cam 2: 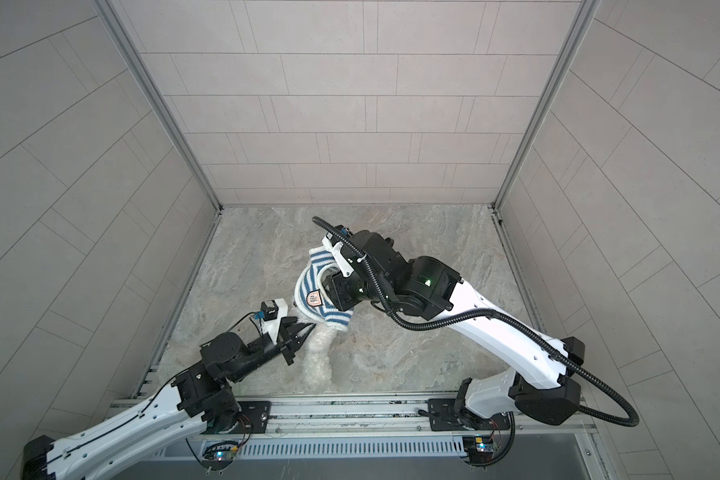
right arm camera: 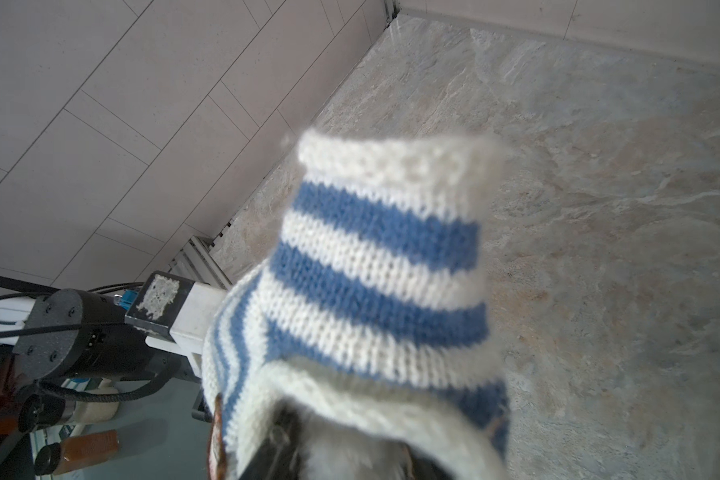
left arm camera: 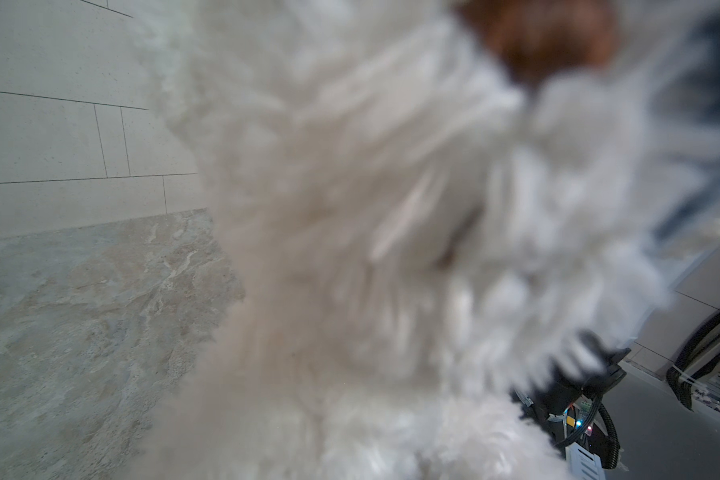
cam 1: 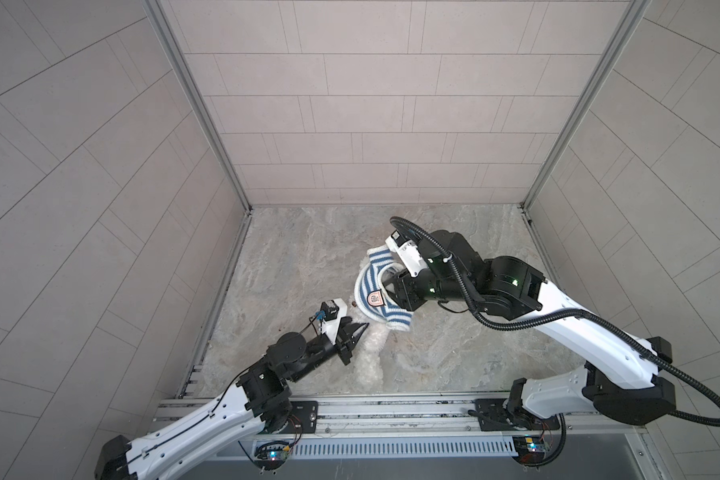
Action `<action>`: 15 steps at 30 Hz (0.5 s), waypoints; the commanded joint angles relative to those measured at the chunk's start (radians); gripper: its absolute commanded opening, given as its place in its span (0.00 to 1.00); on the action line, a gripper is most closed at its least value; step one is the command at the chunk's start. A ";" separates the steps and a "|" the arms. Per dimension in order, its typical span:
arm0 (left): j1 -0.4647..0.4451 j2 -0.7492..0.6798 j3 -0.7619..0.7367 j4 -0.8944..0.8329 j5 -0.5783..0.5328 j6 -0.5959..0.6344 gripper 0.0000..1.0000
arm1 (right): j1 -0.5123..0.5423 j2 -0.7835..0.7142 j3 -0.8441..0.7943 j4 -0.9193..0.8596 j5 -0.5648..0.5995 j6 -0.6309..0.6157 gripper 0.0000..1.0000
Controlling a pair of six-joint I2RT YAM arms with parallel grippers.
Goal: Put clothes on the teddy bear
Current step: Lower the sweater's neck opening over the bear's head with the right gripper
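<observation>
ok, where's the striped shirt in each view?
In a top view: striped shirt mid-table, on the teddy bear.
In a top view: striped shirt mid-table too.
Left wrist: cannot tell; blurred teddy bear fur fills it.
Right wrist: centre, close up.
Shared landmark: marbled table, in all four.

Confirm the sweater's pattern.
Blue and white knit stripes with plain white edging. The sweater shows best in the right wrist view.

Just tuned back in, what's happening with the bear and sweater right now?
The left gripper has its jaws pinched shut on the white teddy bear, holding it on the table. The right gripper reaches into the striped sweater, which lies over the bear's upper part. The fluffy lower half sticks out uncovered. Dressing isn't finished.
</observation>
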 commanded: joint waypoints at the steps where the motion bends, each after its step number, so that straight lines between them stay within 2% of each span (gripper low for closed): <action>1: -0.004 -0.017 0.006 0.069 0.017 0.014 0.00 | -0.001 0.001 -0.029 0.026 -0.037 0.019 0.37; 7: -0.005 -0.024 0.008 0.062 0.008 0.014 0.00 | -0.001 0.002 -0.057 0.049 -0.061 0.027 0.38; 10: -0.006 -0.025 0.007 0.058 0.006 0.014 0.00 | -0.001 0.009 -0.073 0.065 -0.080 0.034 0.44; 15: -0.006 -0.028 0.002 0.055 0.002 0.011 0.00 | -0.001 0.007 -0.094 0.070 -0.076 0.034 0.47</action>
